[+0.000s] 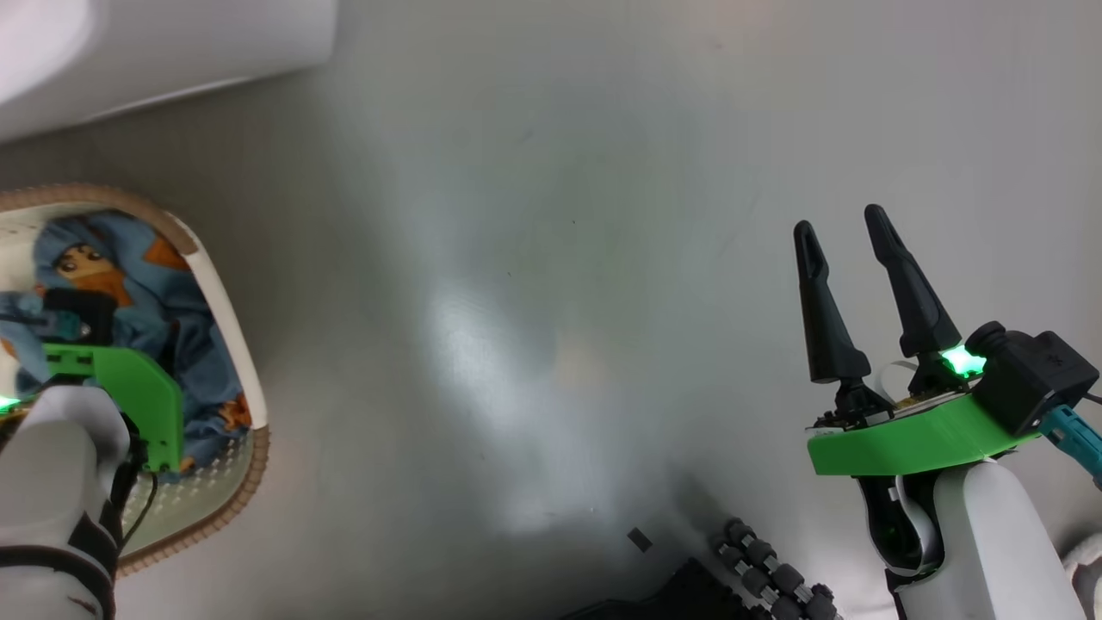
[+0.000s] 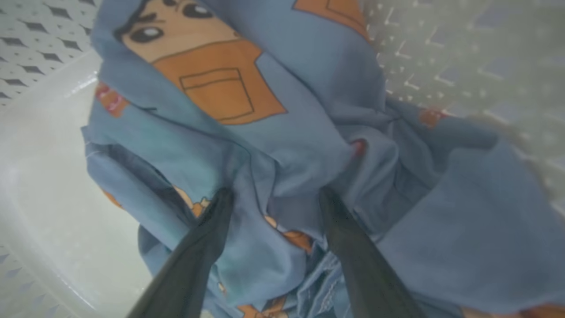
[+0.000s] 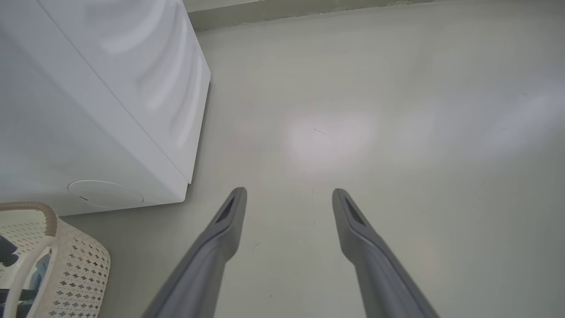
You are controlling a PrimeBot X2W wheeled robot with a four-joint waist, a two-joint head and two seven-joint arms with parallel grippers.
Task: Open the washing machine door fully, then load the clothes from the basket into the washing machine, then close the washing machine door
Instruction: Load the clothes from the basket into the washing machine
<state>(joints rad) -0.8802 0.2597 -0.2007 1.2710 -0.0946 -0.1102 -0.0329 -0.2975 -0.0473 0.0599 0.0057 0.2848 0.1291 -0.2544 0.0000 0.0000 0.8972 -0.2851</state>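
Note:
The basket (image 1: 245, 370) stands on the floor at my left, with the clothes (image 1: 129, 250), blue fabric with orange cartoon prints, heaped inside. My left arm's green wrist mount (image 1: 129, 387) hangs over it. In the left wrist view my left gripper (image 2: 276, 193) is open, both tips pressed into the clothes (image 2: 309, 110) with a fold of fabric between them. My right gripper (image 1: 844, 228) is open and holds nothing, above bare floor at the right. The washing machine (image 1: 129, 52) is a white box at the top left; its front corner and round filter cap (image 3: 106, 193) face the right wrist. The washing machine door is out of view.
Glossy grey floor (image 1: 551, 301) spreads between the basket and my right arm. My own base with black rollers (image 1: 766, 568) sits at the bottom edge. The basket's perforated wall (image 3: 79, 265) stands close beside the machine's front corner. A skirting line (image 3: 309, 9) runs along the far wall.

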